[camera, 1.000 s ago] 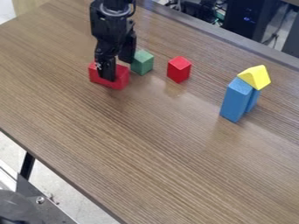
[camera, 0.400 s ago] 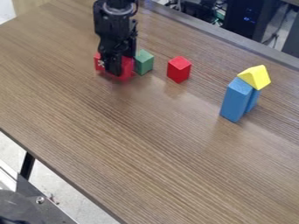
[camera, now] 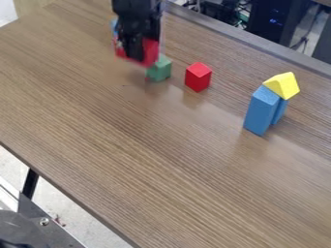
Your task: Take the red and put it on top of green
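The black gripper [camera: 134, 47] hangs near the top left, shut on a long red block [camera: 150, 51] held above the table. That block is just up and left of the green cube [camera: 159, 69], its right end overlapping the cube's upper left edge in the view; whether they touch I cannot tell. A second red block [camera: 198, 77] stands on the table to the right of the green one.
Upright blue blocks [camera: 261, 111] carry a yellow triangular block [camera: 282, 85] at the right of the wooden table [camera: 161, 160]. A bit of something blue [camera: 113, 25] peeks out left of the arm.
The gripper has risen and shifted slightly right, lifting the long red block off the table. Something blue has come into sight behind the arm. The other blocks stand as before.
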{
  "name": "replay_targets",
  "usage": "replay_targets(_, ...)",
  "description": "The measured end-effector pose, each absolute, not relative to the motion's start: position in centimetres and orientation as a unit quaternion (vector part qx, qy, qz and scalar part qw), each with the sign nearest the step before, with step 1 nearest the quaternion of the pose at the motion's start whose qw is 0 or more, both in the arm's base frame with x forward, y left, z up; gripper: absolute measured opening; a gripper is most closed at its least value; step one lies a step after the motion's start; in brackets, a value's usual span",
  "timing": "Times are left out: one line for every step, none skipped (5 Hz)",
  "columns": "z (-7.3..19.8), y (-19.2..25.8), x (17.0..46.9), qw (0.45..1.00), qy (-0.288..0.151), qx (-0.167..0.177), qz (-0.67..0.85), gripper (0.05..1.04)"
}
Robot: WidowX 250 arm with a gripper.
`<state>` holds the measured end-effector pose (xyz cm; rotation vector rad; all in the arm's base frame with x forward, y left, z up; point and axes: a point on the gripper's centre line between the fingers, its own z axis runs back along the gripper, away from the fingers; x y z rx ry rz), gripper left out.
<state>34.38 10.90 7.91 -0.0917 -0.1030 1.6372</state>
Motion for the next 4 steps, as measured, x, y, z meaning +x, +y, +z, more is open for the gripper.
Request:
replay_targets(8.5,10.4,35.0,0.710,-0.055,-0.029,0.701,0.566)
replay_targets(7.7,8.7,35.5,0.749,-0.055,-0.011,0.661,0.566)
replay_targets(7.6,8.3,35.8,0.761,-0.062,-0.010,0.646,0.566)
replay_targets(7.1,8.2,35.6,0.762,-0.060,-0.010,0.644,0.566)
